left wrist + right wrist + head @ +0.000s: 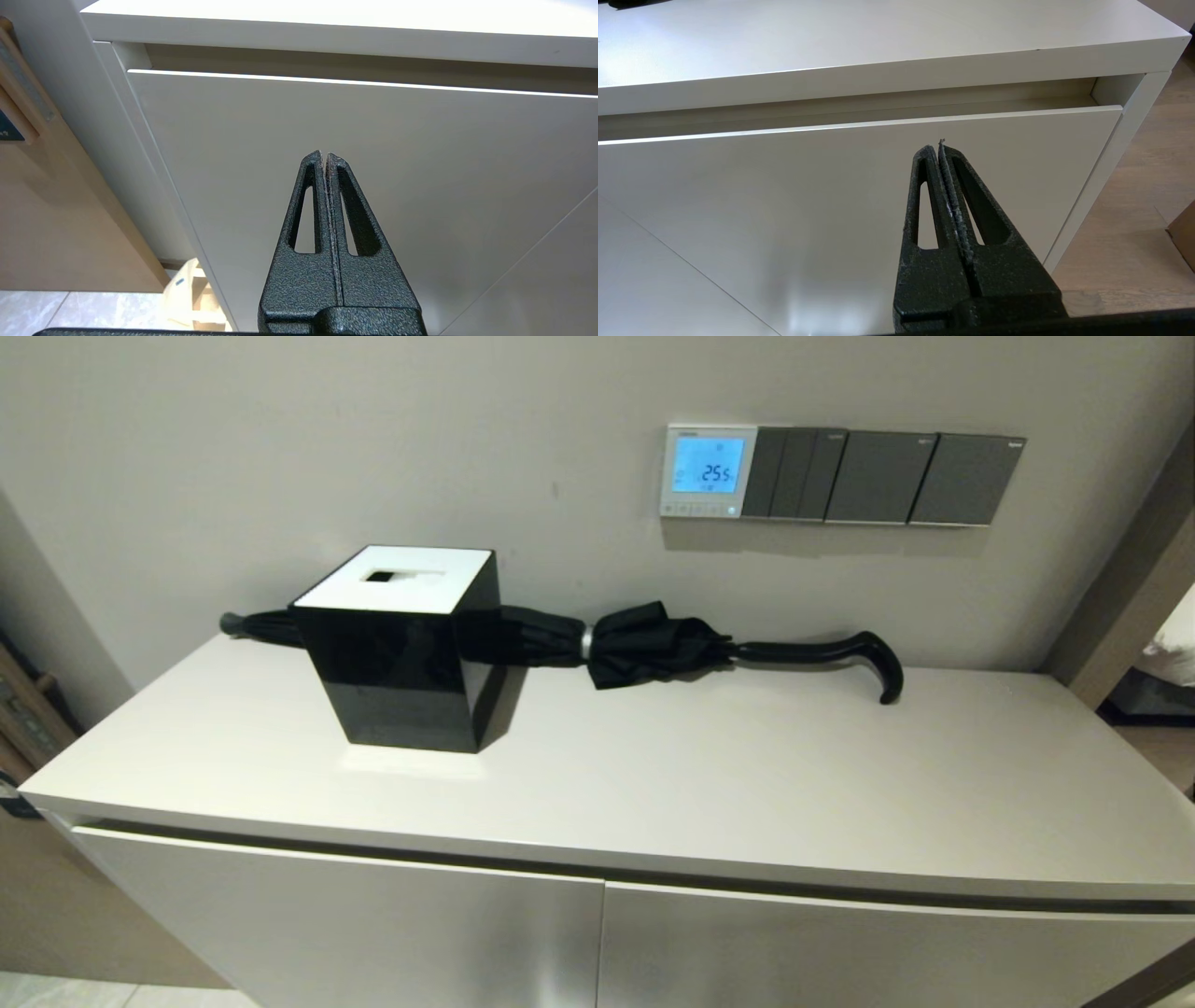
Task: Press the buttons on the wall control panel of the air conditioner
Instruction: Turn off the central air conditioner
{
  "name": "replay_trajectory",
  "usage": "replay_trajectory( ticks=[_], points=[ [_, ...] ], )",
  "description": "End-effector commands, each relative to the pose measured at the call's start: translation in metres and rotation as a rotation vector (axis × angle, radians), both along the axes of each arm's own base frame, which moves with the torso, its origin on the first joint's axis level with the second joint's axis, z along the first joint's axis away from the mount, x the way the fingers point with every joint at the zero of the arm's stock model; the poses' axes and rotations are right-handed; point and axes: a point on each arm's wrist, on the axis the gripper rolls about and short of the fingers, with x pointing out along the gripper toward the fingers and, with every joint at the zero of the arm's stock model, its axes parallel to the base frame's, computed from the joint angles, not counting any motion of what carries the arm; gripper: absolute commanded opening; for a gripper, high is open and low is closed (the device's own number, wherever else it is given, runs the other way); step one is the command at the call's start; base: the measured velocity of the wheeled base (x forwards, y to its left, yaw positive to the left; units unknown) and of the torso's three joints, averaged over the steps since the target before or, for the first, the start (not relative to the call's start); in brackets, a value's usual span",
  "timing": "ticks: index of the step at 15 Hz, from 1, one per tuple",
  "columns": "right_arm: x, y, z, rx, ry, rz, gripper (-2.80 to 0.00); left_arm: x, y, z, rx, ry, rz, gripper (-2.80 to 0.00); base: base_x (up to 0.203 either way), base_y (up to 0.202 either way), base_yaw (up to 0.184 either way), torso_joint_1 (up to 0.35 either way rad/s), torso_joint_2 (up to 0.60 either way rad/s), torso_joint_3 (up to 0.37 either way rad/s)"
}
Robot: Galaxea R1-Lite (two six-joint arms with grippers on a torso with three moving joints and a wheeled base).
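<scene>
The white-framed wall control panel [709,470] hangs on the wall above the cabinet, its screen lit blue and reading 25.5. A row of tiny pale buttons [696,509] runs along its lower edge. Neither arm shows in the head view. My left gripper [324,155] is shut and empty, low in front of the cabinet's left door. My right gripper [937,148] is shut and empty, low in front of the cabinet's right door. The panel does not show in either wrist view.
Dark grey switch plates [882,478] sit right of the panel. On the white cabinet top [747,775] stand a black tissue box with a white lid [401,649] and a folded black umbrella [653,644] along the wall.
</scene>
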Motion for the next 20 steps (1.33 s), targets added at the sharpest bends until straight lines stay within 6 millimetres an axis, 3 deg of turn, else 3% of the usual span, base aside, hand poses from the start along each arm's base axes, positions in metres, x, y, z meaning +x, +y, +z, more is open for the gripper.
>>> replay_trajectory(
  ticks=[1,20],
  points=[
    [0.0005,0.0000,-0.0007,0.001,0.005,0.001,-2.80,0.0000,0.0000,0.0001,0.000,-0.001,0.001,-2.80,0.000,0.000,0.000,0.000,0.00,0.000],
    [0.0004,0.0000,-0.0007,0.007,0.004,0.000,-2.80,0.0000,0.0000,0.0000,0.000,0.000,0.001,-2.80,0.000,0.000,0.000,0.000,0.00,0.000]
  ],
)
